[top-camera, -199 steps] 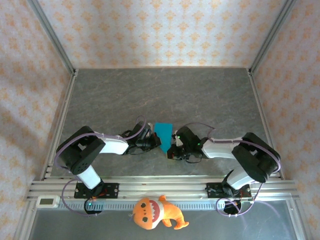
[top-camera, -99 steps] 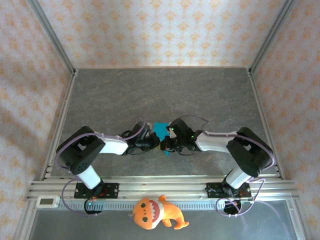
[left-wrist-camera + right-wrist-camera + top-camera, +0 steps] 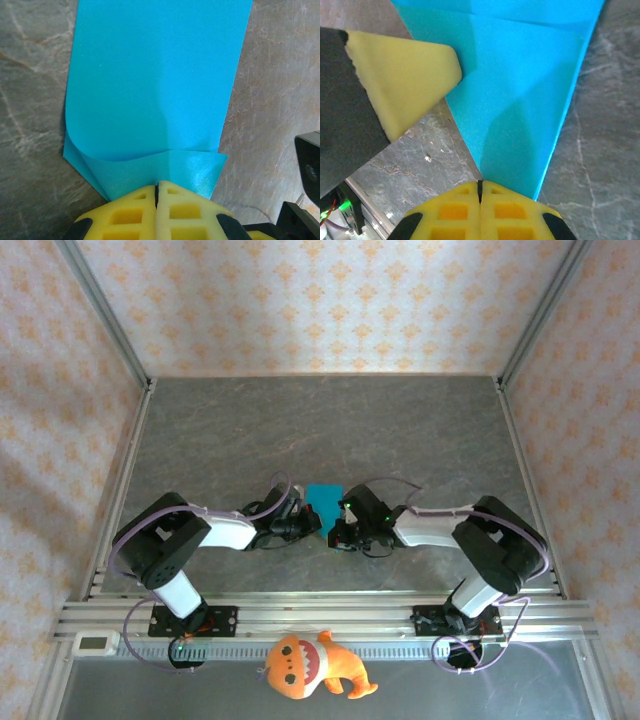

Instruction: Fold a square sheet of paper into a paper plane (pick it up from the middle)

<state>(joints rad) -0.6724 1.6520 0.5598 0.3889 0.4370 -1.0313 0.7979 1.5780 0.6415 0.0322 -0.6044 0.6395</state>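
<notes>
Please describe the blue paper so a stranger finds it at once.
On the grey marbled table, look where the left gripper and right gripper meet. The thin cyan-blue paper sheet lies there, partly folded; it alone is blue, unlike the orange plush toy by the front rail.

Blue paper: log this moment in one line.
blue paper: folded, on table | left gripper: shut, at its fold | right gripper: shut, at its corner

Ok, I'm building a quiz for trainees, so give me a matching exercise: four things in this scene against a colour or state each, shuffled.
Things:
1. square sheet of paper
2. plush toy
3. table
4. left gripper

Colour or state:
a. orange
b. jaws shut
c. grey, marbled
d. cyan-blue

Pairs: 1-d, 2-a, 3-c, 4-b.
</notes>
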